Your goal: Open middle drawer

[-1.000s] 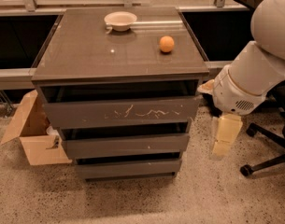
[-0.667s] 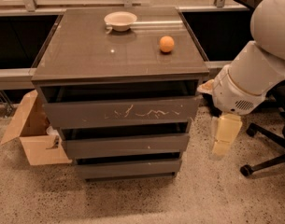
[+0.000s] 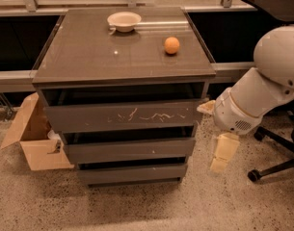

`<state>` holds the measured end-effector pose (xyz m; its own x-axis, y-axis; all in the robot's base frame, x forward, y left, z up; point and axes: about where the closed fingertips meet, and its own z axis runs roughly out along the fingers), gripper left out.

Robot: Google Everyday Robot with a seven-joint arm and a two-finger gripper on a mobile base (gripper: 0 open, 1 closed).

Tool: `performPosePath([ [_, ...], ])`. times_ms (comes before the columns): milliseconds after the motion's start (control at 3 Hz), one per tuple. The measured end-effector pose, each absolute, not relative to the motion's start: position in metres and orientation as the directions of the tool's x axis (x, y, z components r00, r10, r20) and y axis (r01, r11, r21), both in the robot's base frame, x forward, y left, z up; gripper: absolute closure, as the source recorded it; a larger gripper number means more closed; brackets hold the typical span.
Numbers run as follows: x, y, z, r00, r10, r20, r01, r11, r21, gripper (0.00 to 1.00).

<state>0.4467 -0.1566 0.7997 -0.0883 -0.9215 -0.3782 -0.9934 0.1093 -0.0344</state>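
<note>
Where the middle drawer [image 3: 129, 149] lies: second of three fronts in the cabinet [image 3: 88, 57], under the scratched top front [image 3: 122, 115] and over the bottom front [image 3: 132, 173].
Drawer front: flat, no handle, one white speck right of centre, a dark gap running along its top edge.
Long axis: horizontal, running left to right across the view. Its travel, as judged, would be outward toward the camera.
Gripper [image 3: 223, 153]: cream-coloured, hanging tip-down off the cabinet's right side. It is about level with the middle drawer, near the drawer's right end and apart from it.
Grip state: fully open, holding nothing.
Bearing: the drawer lies sideways from the gripper, toward the left of the view, so the gripper is beside the cabinet and not facing the front.
Arm [image 3: 262, 95]: white and bulky, entering from the right edge.
Step judged: approach not yet made, with no contact on any front.
Next move calls for: swinging round to the front face and catching the top-edge gap, since nothing protrudes to grasp.
Risk judged: hooking the scratched front just above instead.
On top: bowl [image 3: 124, 20] and orange [image 3: 172, 45], well apart.
On floor: cardboard box [image 3: 38, 150] at left, chair base [image 3: 276, 162] at right.
</note>
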Motion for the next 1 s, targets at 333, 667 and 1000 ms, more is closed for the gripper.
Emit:
performPosePath([
  [333,0.445,-0.142,0.762,-0.101,-0.895,-0.435,-0.995,0.098,0.029,0.00],
  [667,0.445,-0.131,0.729,-0.114,-0.868,-0.484,-0.993,0.087,0.077,0.00],
  [1000,0.449,-0.123,0.694,-0.138,-0.838,-0.527,-0.988,0.081,0.130,0.00],
])
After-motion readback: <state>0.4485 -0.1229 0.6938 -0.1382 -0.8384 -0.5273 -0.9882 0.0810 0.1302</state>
